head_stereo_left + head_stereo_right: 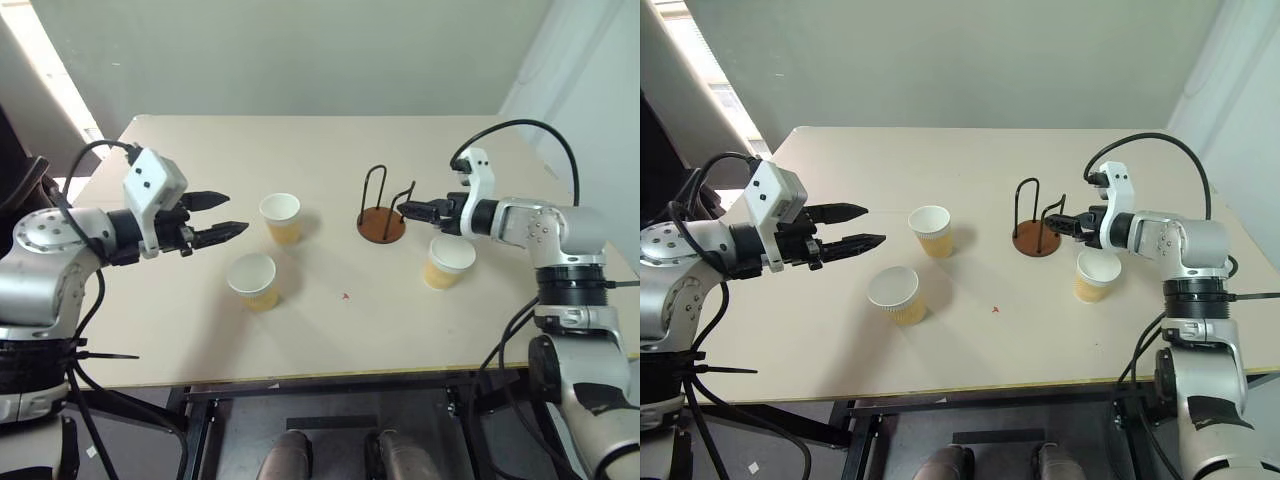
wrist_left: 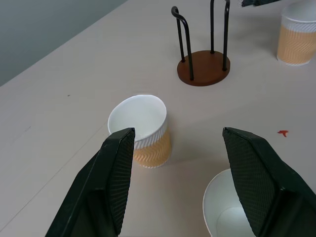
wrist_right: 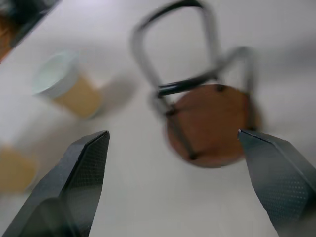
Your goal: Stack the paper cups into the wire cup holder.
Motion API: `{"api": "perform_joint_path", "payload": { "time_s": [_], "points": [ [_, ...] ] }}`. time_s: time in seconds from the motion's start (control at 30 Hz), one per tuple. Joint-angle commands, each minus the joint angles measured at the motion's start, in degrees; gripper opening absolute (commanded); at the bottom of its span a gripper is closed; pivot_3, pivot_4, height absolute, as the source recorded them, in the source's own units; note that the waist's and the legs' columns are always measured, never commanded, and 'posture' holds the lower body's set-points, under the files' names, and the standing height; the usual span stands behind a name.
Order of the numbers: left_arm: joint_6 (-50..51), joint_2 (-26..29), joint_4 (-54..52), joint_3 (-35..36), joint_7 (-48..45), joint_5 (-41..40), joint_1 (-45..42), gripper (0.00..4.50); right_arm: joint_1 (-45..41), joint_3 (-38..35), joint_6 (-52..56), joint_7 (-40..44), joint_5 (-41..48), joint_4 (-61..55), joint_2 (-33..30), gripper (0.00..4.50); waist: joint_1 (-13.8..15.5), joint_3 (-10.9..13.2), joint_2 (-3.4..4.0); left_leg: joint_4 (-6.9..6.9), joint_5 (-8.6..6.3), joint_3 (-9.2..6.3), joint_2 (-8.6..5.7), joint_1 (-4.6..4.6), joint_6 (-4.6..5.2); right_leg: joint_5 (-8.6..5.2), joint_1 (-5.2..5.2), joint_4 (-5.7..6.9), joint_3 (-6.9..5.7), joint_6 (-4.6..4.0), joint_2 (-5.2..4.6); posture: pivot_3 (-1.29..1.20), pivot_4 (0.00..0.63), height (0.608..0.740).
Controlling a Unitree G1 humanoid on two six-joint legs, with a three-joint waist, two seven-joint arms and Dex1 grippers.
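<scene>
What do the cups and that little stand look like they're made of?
The cups: likely paper, matte yellow-tan ribbed wall, white inside, rolled rim. The stand: a reddish-brown disc base, probably wood or coated board, and thin black wire loops with a slight sheen, so probably painted metal.

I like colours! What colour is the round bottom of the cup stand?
Reddish-brown, on the cup stand; the left wrist view shows it best.

Silver arms w/ white wrist housings, black cables, black-fingered left gripper (image 1: 232, 215) & right gripper (image 1: 404, 210).
</scene>
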Motion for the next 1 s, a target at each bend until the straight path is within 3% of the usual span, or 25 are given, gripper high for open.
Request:
{"api": "perform_joint_path", "payload": {
  "time_s": [0.03,0.4,0.53,0.83,1.0],
  "points": [
    [-0.5,0.13,-1.68,1.04,0.64,0.2,0.08,3.02,-2.17,-2.14,-2.58,-4.0,-0.68,2.54,1.84,4.33,0.01,0.0,0.0,-0.02,0.0,0.0,0.0,-0.02,0.0,0.06,-0.03,0.0,0.0,0.1,0.0,0.0,0.15,0.74],
    [0.18,0.82,-3.65,3.13,1.81,-0.09,2.57,3.02,-7.06,-2.87,-11.46,-5.6,-0.71,11.08,6.66,4.33,0.03,0.01,0.01,-0.12,-0.02,0.0,0.0,-0.15,-0.03,0.14,-0.22,0.0,0.0,0.24,0.02,0.0,0.15,0.74],
    [0.26,1.03,-4.12,3.7,2.08,0.05,3.32,3.06,-8.14,-2.64,-13.86,-5.92,-1.05,13.32,7.66,3.43,0.04,0.01,0.01,-0.11,-0.04,0.0,0.0,-0.15,-0.04,0.13,-0.21,-0.02,0.0,0.21,0.01,0.0,0.15,0.74],
    [0.69,1.25,-4.54,4.09,2.34,-0.07,3.59,3.06,-8.36,-2.05,-13.81,-5.22,-1.02,13.46,7.58,0.14,0.04,0.01,0.02,-0.12,-0.05,0.0,0.0,-0.16,-0.06,0.13,-0.22,-0.01,0.0,0.21,0.01,0.0,0.15,0.74],
    [0.41,1.14,-3.91,3.55,2.02,0.09,3.07,3.06,-8.05,-1.9,-11.83,-4.77,-0.51,12.22,7.13,0.07,0.04,0.01,0.02,-0.11,-0.06,0.0,0.0,-0.16,-0.08,0.13,-0.22,-0.01,0.0,0.21,0.01,0.0,0.15,0.74]
  ]
}}
